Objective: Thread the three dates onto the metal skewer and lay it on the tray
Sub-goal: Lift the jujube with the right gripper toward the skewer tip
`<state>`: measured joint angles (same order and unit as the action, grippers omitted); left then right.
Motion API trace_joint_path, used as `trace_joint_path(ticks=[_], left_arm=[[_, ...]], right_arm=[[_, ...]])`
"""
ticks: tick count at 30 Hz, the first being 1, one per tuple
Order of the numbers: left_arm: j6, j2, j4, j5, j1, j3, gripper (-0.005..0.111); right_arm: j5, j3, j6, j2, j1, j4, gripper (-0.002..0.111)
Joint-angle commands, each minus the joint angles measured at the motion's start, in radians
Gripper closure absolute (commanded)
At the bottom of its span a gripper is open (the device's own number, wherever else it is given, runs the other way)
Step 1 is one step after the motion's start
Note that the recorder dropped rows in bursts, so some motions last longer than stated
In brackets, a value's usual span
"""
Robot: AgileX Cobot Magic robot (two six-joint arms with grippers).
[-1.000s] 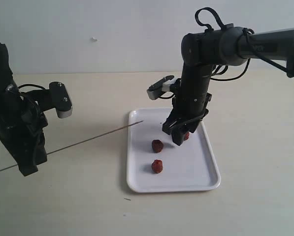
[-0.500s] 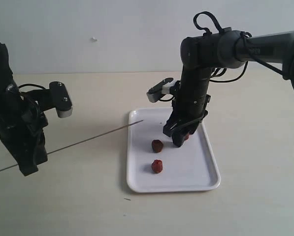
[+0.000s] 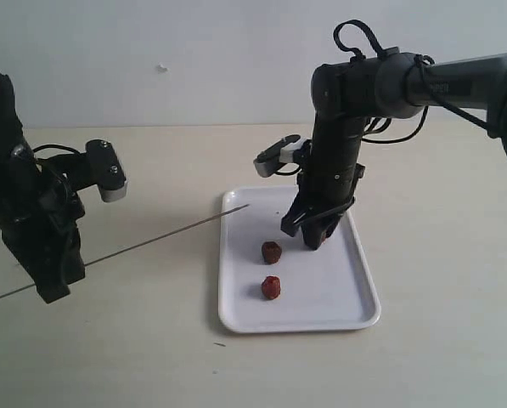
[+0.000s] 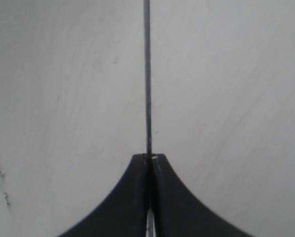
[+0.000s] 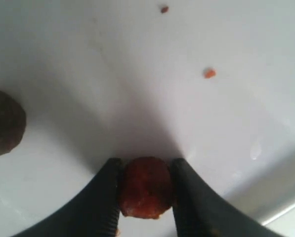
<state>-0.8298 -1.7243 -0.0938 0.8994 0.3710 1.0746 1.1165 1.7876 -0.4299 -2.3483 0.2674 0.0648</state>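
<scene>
Arms first: my right arm comes in from the right with its elbow high and its forearm dropping almost straight down onto the tray point(image 3: 342, 297). The right fingers point(image 3: 308, 236) are at the tray's floor, clamped on one date point(image 5: 145, 190), pressing it from both sides. That date sits towards the tray's far right side, close to the right rim.

My left arm stands low at the left edge of the bench point(image 3: 151, 357), wrist bent down. The left fingers point(image 4: 143, 173) are pressed together on the skewer point(image 3: 160, 238), gripping it near its back end. A short tail sticks out behind them. The rod runs slantwise across the bench, and its tip reaches just past the tray's left rim near the far corner.

The other two dates lie loose on the tray's left half, one point(image 3: 272, 252) just beside the right fingers, the other point(image 3: 271, 287) nearer the front rim. They are apart from each other.

Between the skewer tip and the gripped date the tray floor is bare. The tray's front right part is open too, and so is the bench between the two arms.
</scene>
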Motion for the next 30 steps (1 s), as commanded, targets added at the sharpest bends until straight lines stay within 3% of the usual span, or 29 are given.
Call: trace_joint_path(ticks=[1,8,18,24,30], left_arm=[[0.000,0.002,-0.016,-0.014,-0.002,-0.004,0.107],[0.000,0.002,-0.016,-0.092,-0.002,-0.004,0.107],[-0.003,0.000,-0.039,-0.267,-0.002,-0.004,0.107],[-0.030,-0.046,-0.042,-0.345,-0.002,-0.004,0.107],[-0.030,-0.125,-0.042,-0.511,-0.002,-0.004,0.107]], right_arm=[[0.052,0.011,0.033,-0.003,0.000,0.014,0.075],[0.086,0.026,0.032,0.100,-0.069,0.123,0.076],[0.105,0.024,-0.172,0.148,-0.268,0.714,0.076],[0.105,0.024,-0.200,0.148,-0.299,0.856,0.079],[0.105,0.024,-0.204,0.148,-0.299,0.944,0.079]])
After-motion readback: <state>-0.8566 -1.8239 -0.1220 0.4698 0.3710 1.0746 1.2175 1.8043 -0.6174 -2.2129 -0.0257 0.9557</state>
